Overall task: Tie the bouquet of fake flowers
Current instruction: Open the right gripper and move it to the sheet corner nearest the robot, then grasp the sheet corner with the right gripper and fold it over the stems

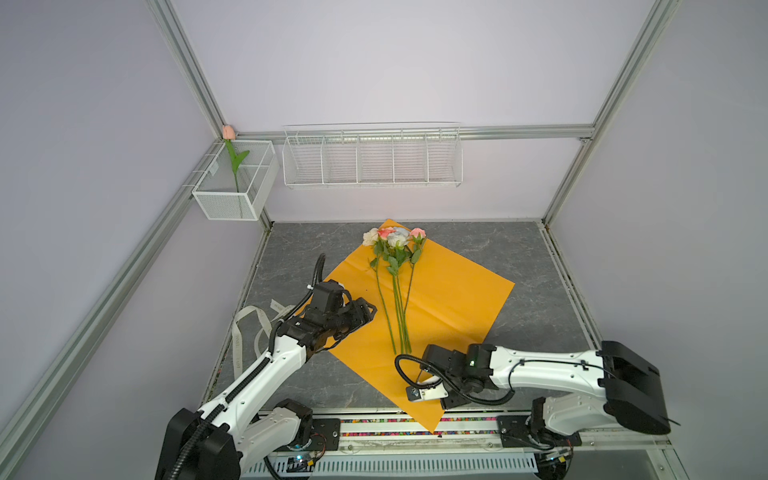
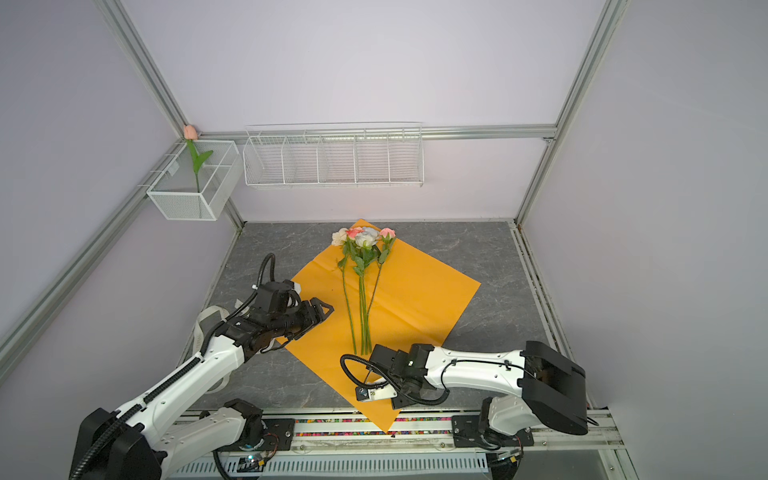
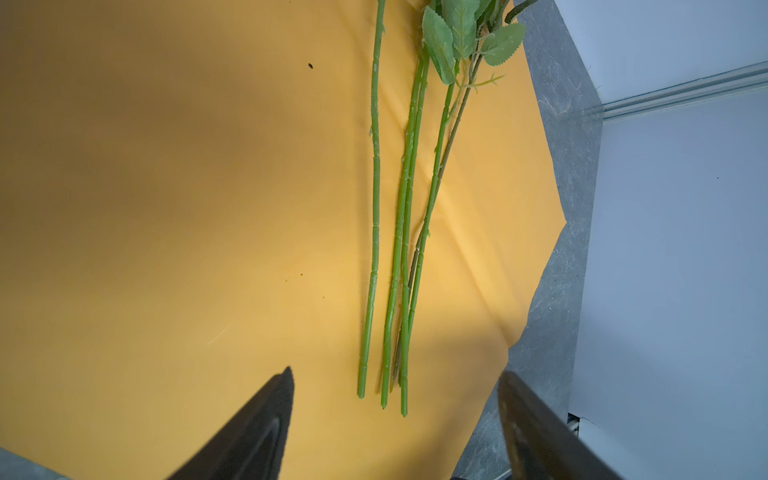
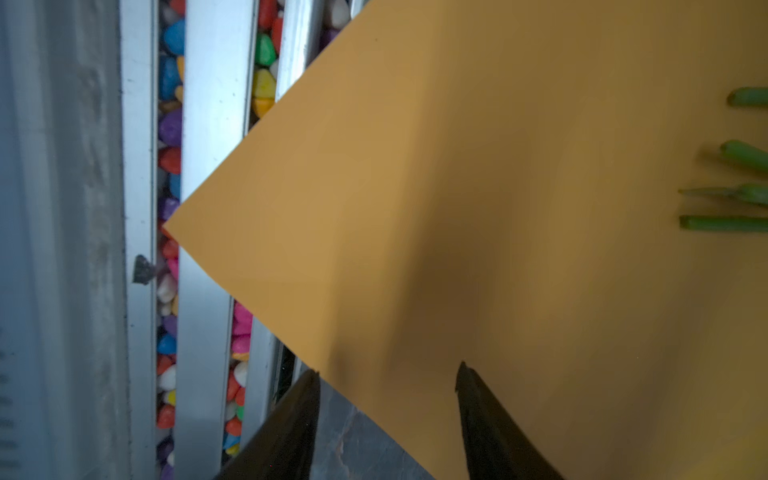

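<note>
The bouquet of fake flowers (image 1: pixel 394 266) lies on the orange wrapping paper (image 1: pixel 453 299), heads at its far corner, stem ends toward its near corner; the left wrist view cuts off the heads. The left end effector (image 3: pixel 395 372) hovers open over the paper's left part. The right end effector (image 4: pixel 386 370), masked by its wrist in both top views, stands open astride the paper's near-right edge. Left of the paper, a beige ribbon (image 1: pixel 237 345) is partly hidden by the left arm; its print is illegible.
</note>
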### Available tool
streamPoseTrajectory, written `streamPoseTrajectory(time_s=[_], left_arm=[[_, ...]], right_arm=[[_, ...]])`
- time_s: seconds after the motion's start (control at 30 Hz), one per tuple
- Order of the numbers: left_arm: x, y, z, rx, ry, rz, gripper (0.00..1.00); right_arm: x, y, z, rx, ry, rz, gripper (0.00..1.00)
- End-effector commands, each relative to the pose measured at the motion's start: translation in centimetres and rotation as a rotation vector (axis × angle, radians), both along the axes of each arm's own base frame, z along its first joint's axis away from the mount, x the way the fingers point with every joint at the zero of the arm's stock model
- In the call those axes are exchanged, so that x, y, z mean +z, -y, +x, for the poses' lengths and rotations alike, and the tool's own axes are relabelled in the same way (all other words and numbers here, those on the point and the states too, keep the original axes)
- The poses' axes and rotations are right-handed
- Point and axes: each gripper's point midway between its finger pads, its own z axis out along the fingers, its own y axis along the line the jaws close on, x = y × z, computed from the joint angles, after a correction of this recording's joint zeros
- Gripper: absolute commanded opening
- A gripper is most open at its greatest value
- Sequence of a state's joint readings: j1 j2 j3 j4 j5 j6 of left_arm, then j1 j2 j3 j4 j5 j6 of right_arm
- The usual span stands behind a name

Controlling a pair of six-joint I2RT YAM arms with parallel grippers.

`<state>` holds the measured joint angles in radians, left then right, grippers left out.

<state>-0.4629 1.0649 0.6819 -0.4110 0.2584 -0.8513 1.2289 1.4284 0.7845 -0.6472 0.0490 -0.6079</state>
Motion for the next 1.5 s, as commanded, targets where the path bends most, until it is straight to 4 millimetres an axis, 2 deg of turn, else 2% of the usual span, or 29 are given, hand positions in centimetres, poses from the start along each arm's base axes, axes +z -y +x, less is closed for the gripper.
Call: streamPoseTrajectory(time_s=[0.0, 0.27, 0.4, 0.5, 0.53, 0.67, 0.7, 0.73, 0.87, 0.93, 1.13, 1.3, 1.47], left_arm=[[-0.7, -0.5, -0.3, -0.003, -0.013, 0.036, 0.78], [-0.4, -0.6, -0.4, -0.019, -0.006, 0.057, 0.78], [-0.4, -0.9, -0.5, -0.019, -0.001, 0.071, 0.79], [-0.3, -1.0, -0.6, -0.021, 0.003, 0.076, 0.79], [-0.2, -1.0, -0.6, -0.023, 0.002, 0.076, 0.79], [0.1, -0.7, -0.7, -0.048, 0.012, 0.073, 0.79], [0.1, -0.7, -0.8, -0.056, 0.011, 0.074, 0.8], [0.1, -0.8, -1.0, -0.058, 0.008, 0.076, 0.8], [0.4, -1.0, -1.6, -0.075, 0.004, 0.086, 0.82], [0.8, -1.1, -1.7, -0.082, 0.02, 0.089, 0.82], [2.3, -0.3, -0.9, -0.11, 0.128, 0.051, 0.82], [2.1, 0.8, -0.4, -0.165, 0.173, 0.019, 0.8], [1.7, 2.4, -1.1, -0.246, 0.16, -0.053, 0.79]], right_arm=[[-0.4, -1.1, 0.1, 0.048, -0.04, 0.045, 0.56], [-3.3, -0.8, -0.2, 0.058, -0.101, -0.034, 0.52], [-4.0, -0.7, 0.2, 0.047, -0.099, -0.05, 0.44], [-3.8, -0.8, 0.7, 0.019, -0.115, -0.042, 0.34], [-3.6, -0.8, 0.9, 0.01, -0.119, -0.041, 0.34], [-1.8, -2.1, 1.9, -0.021, -0.118, 0.032, 0.23], [-1.1, -2.5, 2.0, -0.017, -0.124, 0.056, 0.14], [-0.5, -2.8, 2.3, -0.023, -0.118, 0.082, 0.11], [0.8, -3.2, 3.7, -0.063, -0.101, 0.139, 0.11], [2.4, -4.2, 4.9, -0.088, -0.112, 0.199, 0.12], [4.7, -5.1, 6.7, -0.138, -0.213, 0.266, 0.13], [5.2, -5.9, 8.5, -0.168, -0.233, 0.307, 0.1], [5.8, -6.4, 10.4, -0.2, -0.235, 0.334, 0.11]])
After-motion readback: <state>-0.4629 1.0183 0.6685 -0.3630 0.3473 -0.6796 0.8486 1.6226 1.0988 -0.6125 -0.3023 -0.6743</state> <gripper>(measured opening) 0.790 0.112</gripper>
